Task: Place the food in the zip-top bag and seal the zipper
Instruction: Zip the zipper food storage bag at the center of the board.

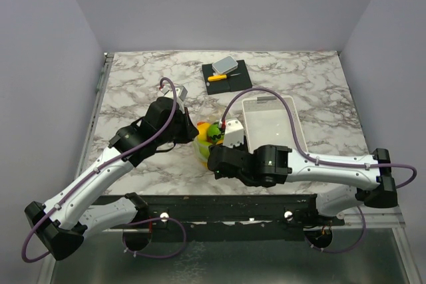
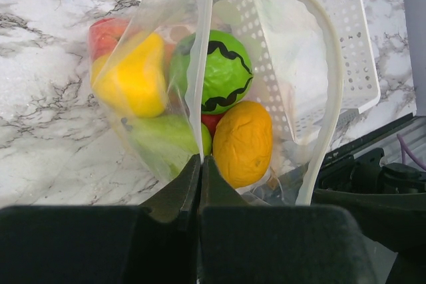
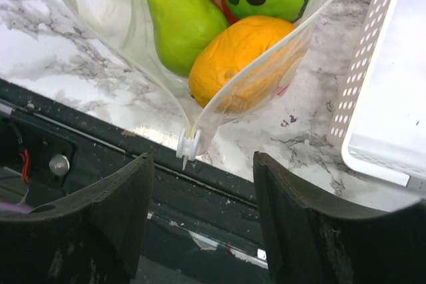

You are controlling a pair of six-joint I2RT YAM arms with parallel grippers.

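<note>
1. The left arm [image 1: 100, 171] reaches from the near-left corner toward the middle of the marble table [image 1: 133, 91].
2. The left gripper [image 2: 200, 161] has its fingers pressed together. They pinch the rim of the zip-top bag [image 2: 293, 58] where the zipper [image 2: 202, 51] runs down into them.
3. The bag lies on the table at mid-width, between the two grippers and just left of the basket. Its mouth gapes open toward the left wrist camera.
4. The food [image 2: 219, 74] is inside the bag. The pieces visible are a red piece [image 2: 106, 31], a yellow one [image 2: 133, 74], a green pear-shaped one [image 2: 163, 141], a green ball with black wavy stripes and an orange one [image 2: 243, 141]. They are packed touching one another. Any further pieces cannot be counted.
5. At the far centre of the table sits a black mat [image 1: 236, 79]. It carries a yellow-handled knife [image 1: 218, 78] and a grey block [image 1: 224, 65], well apart from the bag.
6. The right gripper [image 3: 200, 214] stands with its fingers spread wide and nothing between them. The white zipper slider [image 3: 188, 145] sits at the near corner of the bag, just ahead of the gap and clear of both fingers.
7. A white slatted basket [image 1: 269, 121] rests on the table to the right of the bag. Whether it touches the bag cannot be told.
</note>
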